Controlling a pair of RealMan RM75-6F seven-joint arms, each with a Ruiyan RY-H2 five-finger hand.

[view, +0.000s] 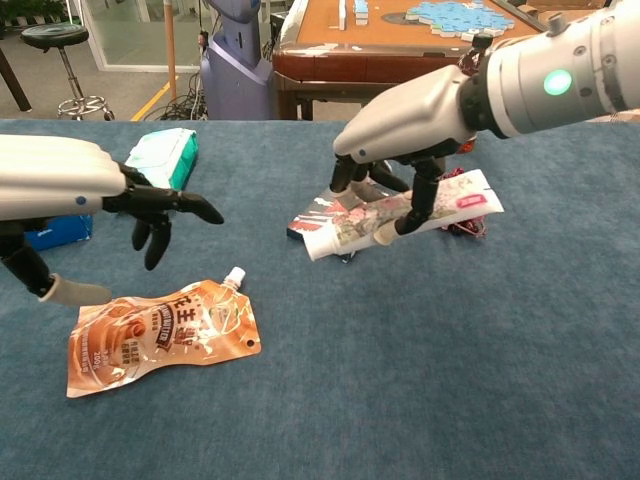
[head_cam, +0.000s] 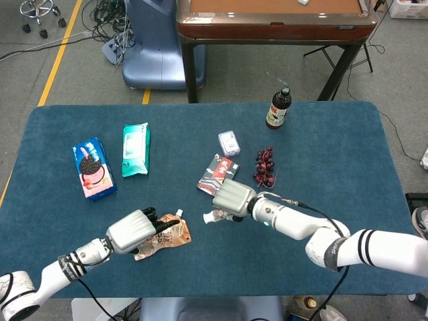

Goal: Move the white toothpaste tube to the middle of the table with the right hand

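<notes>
My right hand (head_cam: 233, 198) (view: 400, 125) grips the white toothpaste tube (view: 400, 213) from above and holds it off the blue tablecloth near the table's middle, cap end (head_cam: 209, 217) pointing left. In the chest view the tube hangs in front of the dark card box (view: 318, 212). My left hand (head_cam: 134, 231) (view: 95, 185) hovers open over the orange spout pouch (view: 160, 332) (head_cam: 164, 239), fingers spread, holding nothing.
A blue cookie box (head_cam: 92, 167) and a green wipes pack (head_cam: 136, 148) lie at the left. A small white box (head_cam: 229, 142), grapes (head_cam: 265, 166) and a dark bottle (head_cam: 279, 108) stand beyond the right hand. A wooden table (head_cam: 274, 19) stands behind.
</notes>
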